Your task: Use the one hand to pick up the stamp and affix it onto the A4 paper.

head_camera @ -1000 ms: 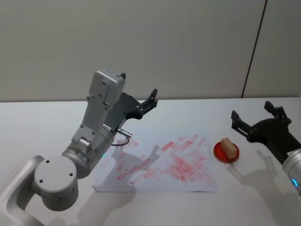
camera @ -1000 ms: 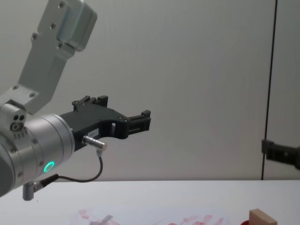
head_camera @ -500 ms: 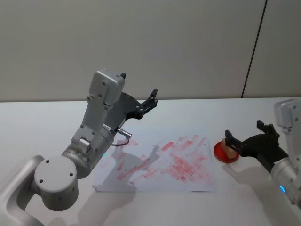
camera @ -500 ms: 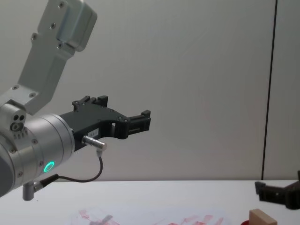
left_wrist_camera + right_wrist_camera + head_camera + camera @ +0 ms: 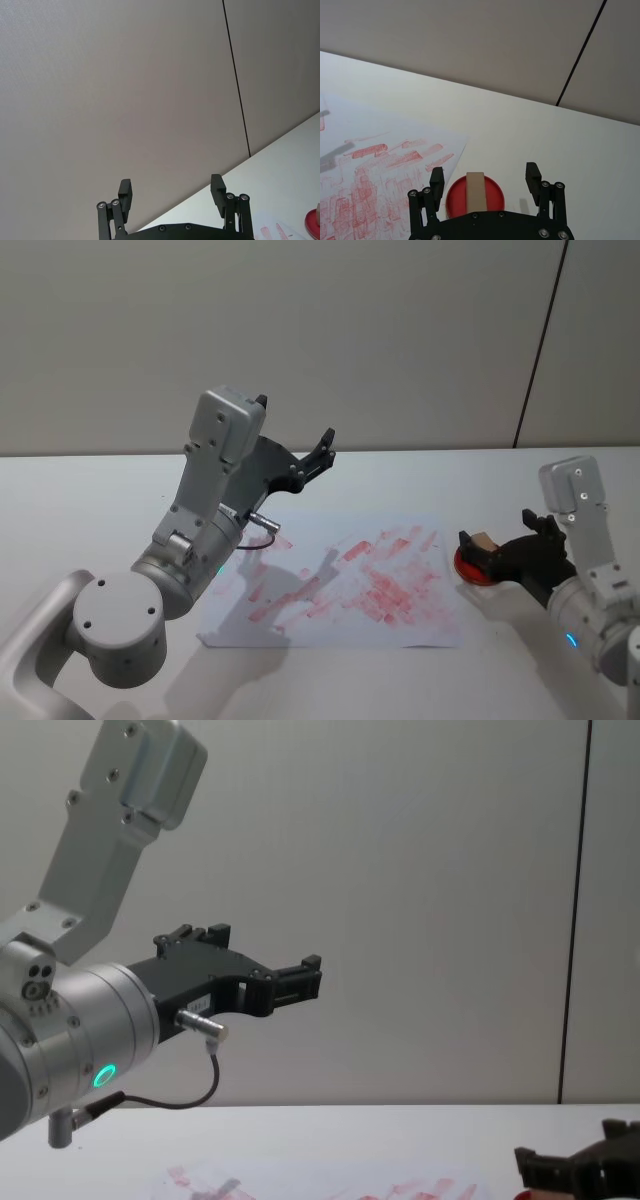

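Note:
The stamp (image 5: 475,191), a small tan wooden block, stands on a round red ink pad (image 5: 456,200) just right of the A4 paper (image 5: 330,625), a white sheet smeared with red prints. My right gripper (image 5: 498,546) is low over the pad and open. In the right wrist view the right gripper (image 5: 485,179) has one finger on each side of the block, with a gap on both sides. In the head view part of the stamp (image 5: 484,539) shows between the black fingers. My left gripper (image 5: 322,448) hangs open and empty, raised above the paper's far left corner.
The left arm's large grey body (image 5: 200,510) rises over the paper's left side and casts shadows on it. The white table (image 5: 420,480) runs back to a grey wall. The chest view shows the right gripper (image 5: 575,1162) low at the right, near the tabletop.
My right gripper has come down and leftward from beside the pad until its open fingers straddle the stamp. The left arm has not moved.

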